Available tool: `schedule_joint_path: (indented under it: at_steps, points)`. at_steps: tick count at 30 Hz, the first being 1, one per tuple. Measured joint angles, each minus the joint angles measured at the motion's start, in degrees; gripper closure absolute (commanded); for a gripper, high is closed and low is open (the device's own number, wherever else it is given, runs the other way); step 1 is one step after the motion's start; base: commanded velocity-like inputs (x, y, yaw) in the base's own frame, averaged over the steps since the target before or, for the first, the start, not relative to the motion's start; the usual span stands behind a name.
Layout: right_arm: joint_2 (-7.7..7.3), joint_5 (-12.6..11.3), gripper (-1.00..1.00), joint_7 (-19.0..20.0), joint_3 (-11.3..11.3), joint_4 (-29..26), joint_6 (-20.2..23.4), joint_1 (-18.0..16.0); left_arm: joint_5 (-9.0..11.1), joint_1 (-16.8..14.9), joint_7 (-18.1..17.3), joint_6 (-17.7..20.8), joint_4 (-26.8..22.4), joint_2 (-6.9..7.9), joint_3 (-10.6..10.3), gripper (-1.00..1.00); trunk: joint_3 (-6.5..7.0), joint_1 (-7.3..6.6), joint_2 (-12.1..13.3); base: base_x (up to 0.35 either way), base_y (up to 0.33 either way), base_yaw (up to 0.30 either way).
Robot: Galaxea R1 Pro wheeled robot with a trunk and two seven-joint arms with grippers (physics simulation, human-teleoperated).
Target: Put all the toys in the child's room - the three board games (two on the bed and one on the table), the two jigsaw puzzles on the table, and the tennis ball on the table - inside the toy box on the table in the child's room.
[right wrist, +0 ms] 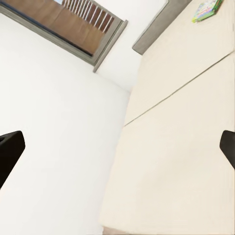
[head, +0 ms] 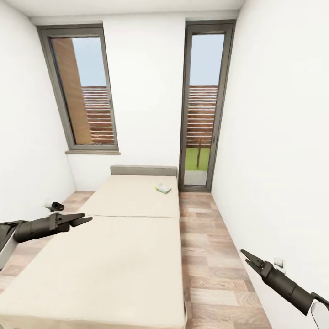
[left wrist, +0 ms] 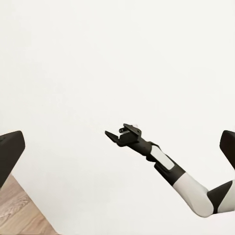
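A: The bed point(head: 123, 237) takes up most of the room, doesn't it? Cream mattress, a seam across the middle, grey headboard point(head: 143, 171) against the far wall between the window point(head: 82, 91) and the glass door point(head: 203, 105).

B: Yes, with wood floor point(head: 214, 256) along its right side. The arms come next: the left gripper point(head: 84, 219) hangs over the bed's left edge, fingers wide open with nothing between them.

A: And the right gripper point(head: 244, 253)?

B: Low over the floor by the right wall. From the head it looks nearly closed, but the left wrist view shows it point(left wrist: 115, 133) with a gap between the fingers, empty.

A: Smallest thing?

B: The board games point(head: 162, 188), a little pale and green stack lying near the headboard, right of the bed's middle. The right wrist view catches it point(right wrist: 205, 10) too. How many boxes, I can't tell.
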Motion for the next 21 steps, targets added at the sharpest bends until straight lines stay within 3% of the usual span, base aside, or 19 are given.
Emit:
schedule_joint_path:
  at_steps: [10, 21]
  points:
    - [0.07, 0.1, -1.00, -0.2, 0.0, -0.1, -0.1, 0.0, -0.1, 0.0, 0.0, -0.1, 0.1, -0.59, 0.0, -1.00, 0.01, 0.00, 0.0, 0.236, -0.255, 0.008]
    - [0.09, 0.4, -1.00, -0.3, 0.0, -0.1, -0.1, 0.0, -0.2, 0.0, 0.0, 0.0, 0.1, -0.75, 0.1, -1.00, 0.01, 0.02, 0.0, 0.190, -0.203, 0.153]
